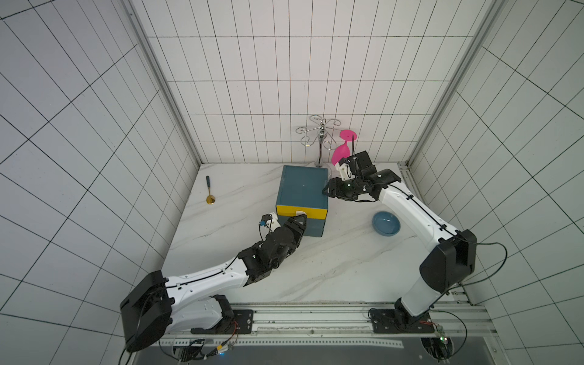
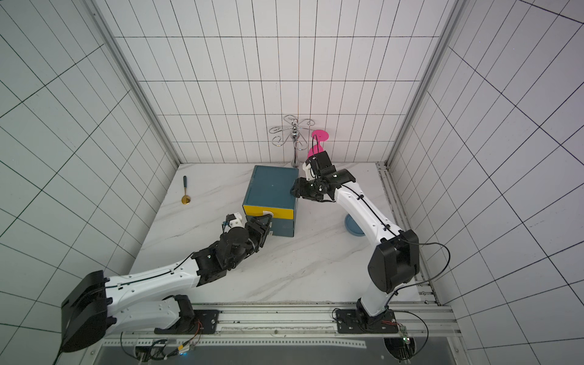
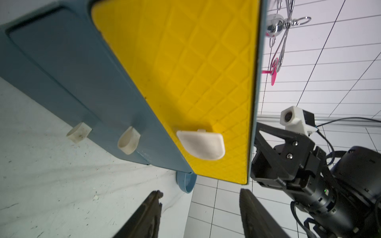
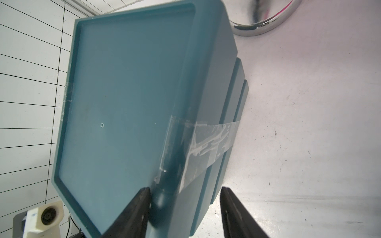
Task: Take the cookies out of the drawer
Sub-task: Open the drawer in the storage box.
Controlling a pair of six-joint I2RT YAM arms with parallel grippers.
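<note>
Marble tabletop (image 1: 316, 268), left end effector (image 3: 201, 191) parted before yellow drawer (image 3: 185, 72), right end effector (image 4: 185, 189) parted

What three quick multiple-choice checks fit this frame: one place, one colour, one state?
1. The spoon lies:
A) in the bowl
B) on the table, on the left arm's side of the cabinet
C) on the chrome rack

2. The top drawer front is:
A) pink
B) yellow
C) white

3. The jaws of the left gripper are:
A) shut on a handle
B) holding a packet
C) open, empty

Key: B, both top views show it on the marble, apart from the cabinet; B, the yellow panel shows in the top and left wrist views; C, the left wrist view shows a clear gap with nothing in it.
</note>
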